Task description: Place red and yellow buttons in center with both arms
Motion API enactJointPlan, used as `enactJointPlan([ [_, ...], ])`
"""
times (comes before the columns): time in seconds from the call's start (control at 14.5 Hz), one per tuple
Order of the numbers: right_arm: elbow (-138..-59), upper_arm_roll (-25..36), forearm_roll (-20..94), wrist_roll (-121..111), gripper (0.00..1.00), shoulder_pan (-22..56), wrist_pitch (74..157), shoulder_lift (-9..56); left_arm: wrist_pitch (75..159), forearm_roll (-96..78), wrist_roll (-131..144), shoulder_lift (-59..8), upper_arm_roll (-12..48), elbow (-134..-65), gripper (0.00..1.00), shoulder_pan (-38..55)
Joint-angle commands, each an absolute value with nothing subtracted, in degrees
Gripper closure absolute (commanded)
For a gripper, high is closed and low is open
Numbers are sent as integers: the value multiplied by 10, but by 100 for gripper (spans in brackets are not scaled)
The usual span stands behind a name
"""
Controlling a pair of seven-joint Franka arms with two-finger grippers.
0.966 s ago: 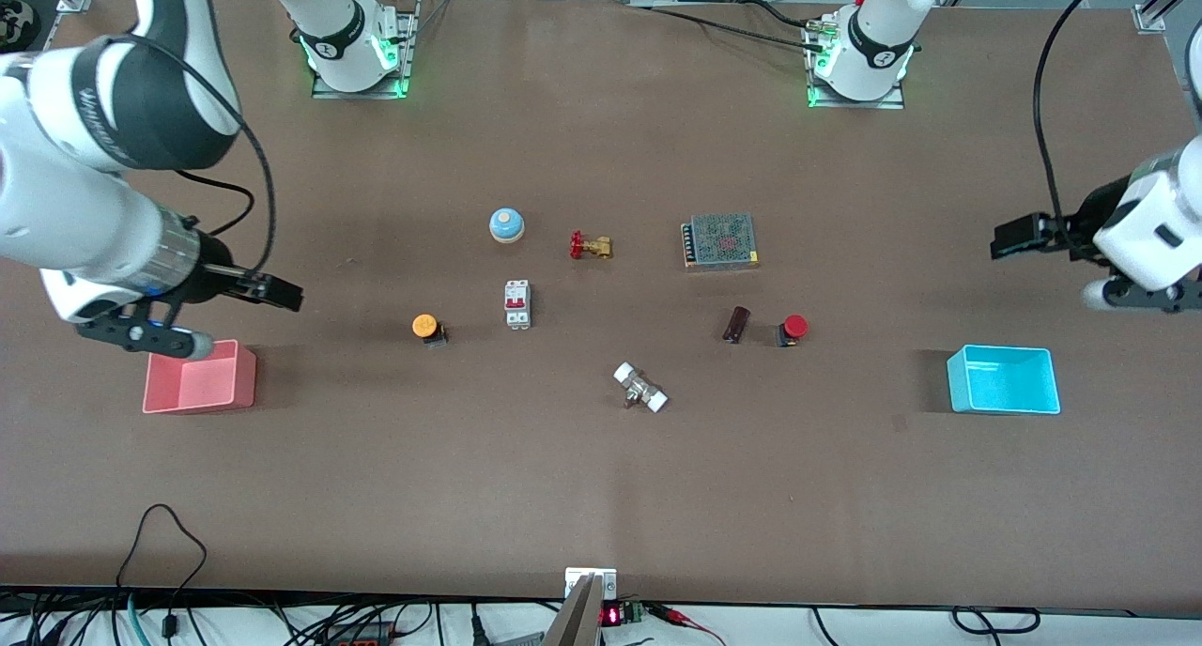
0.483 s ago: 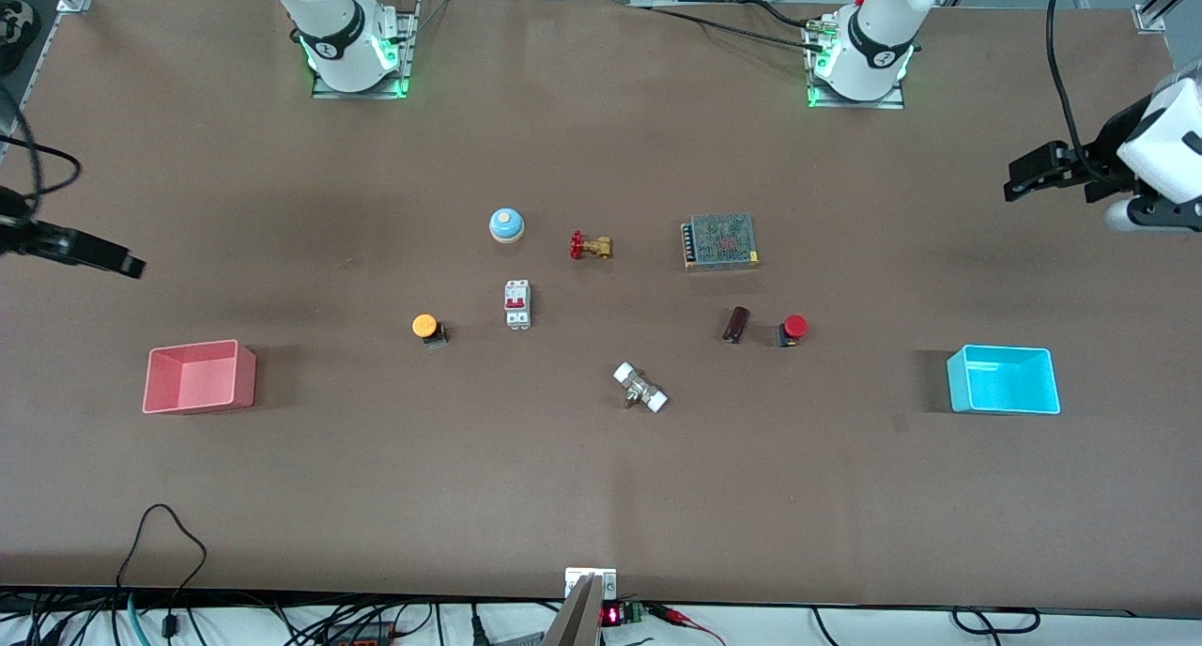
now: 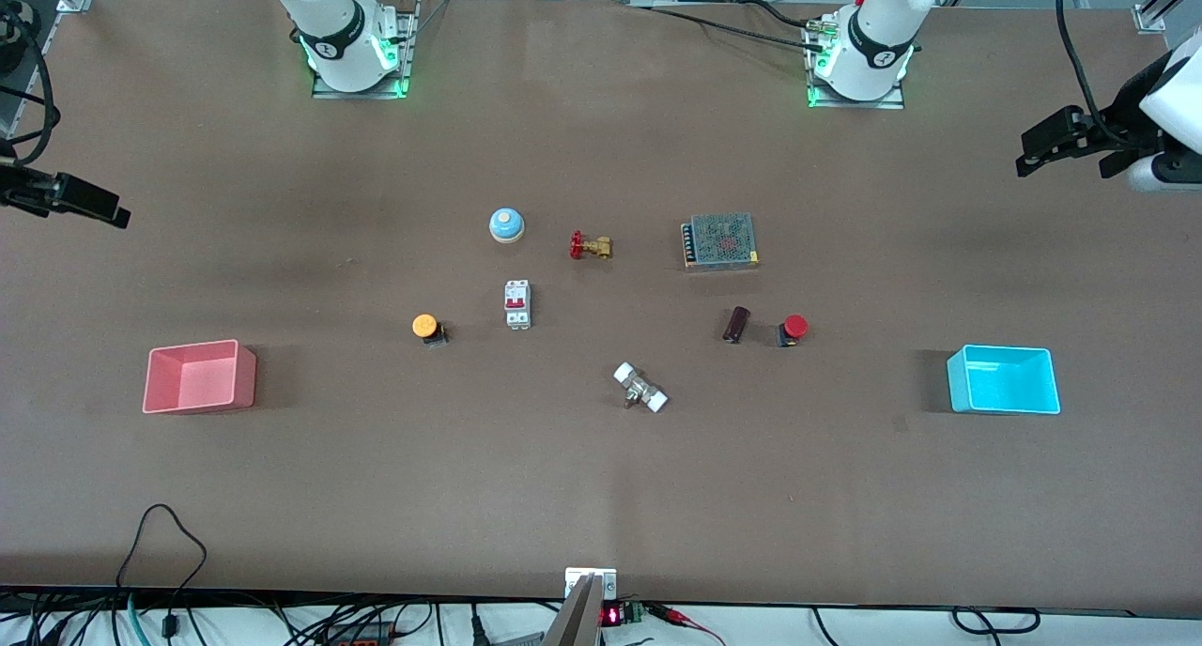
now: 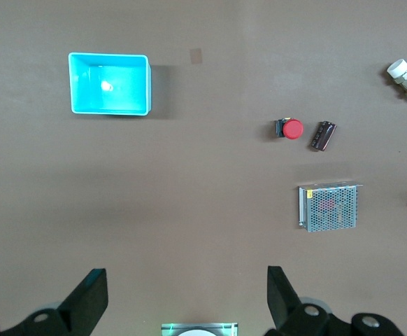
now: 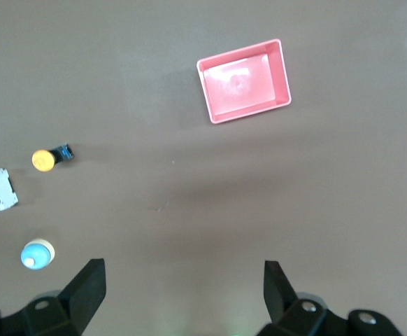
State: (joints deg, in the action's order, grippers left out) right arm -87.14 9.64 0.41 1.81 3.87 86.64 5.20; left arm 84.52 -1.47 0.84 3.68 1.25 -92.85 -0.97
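The red button (image 3: 794, 328) sits on the brown table (image 3: 601, 496) toward the left arm's end, just beside a small dark cylinder (image 3: 736, 324), while the yellow button (image 3: 426, 327) rests toward the right arm's end, near a white circuit breaker (image 3: 517, 303). Neither has reached the center of the table, the bare stretch between them, where a white-capped metal fitting (image 3: 640, 388) lies a little nearer the front camera.

Each button appears to lie on the side of the arm likely meant to fetch it. The left gripper (image 4: 187, 297) hangs high over the table's left-arm end, fingers spread wide and holding nothing; the right gripper (image 5: 184, 292) hangs likewise over the right-arm end, also spread and empty. Both seem raised for a clear look down before any reach.

A cyan bin (image 3: 1003, 379) and a pink bin (image 3: 199, 376) stand at the ends, with a blue bell (image 3: 506, 224), brass valve (image 3: 590, 246) and mesh-covered power supply (image 3: 720, 241) farther from the front camera.
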Motion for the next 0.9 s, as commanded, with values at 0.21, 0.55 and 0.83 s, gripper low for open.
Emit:
enactJointPlan([
  [0.21, -942, 91, -5, -11, 0, 37, 868, -19, 849, -18, -5, 52, 15, -947, 0, -12],
  [0.55, -948, 91, -5, -11, 0, 37, 866, -26, 851, -10, -5, 52, 15, -946, 0, -12],
  [0.83, -948, 90, -5, -11, 0, 38, 868, -26, 853, -10, -4, 52, 15, -944, 0, -15],
])
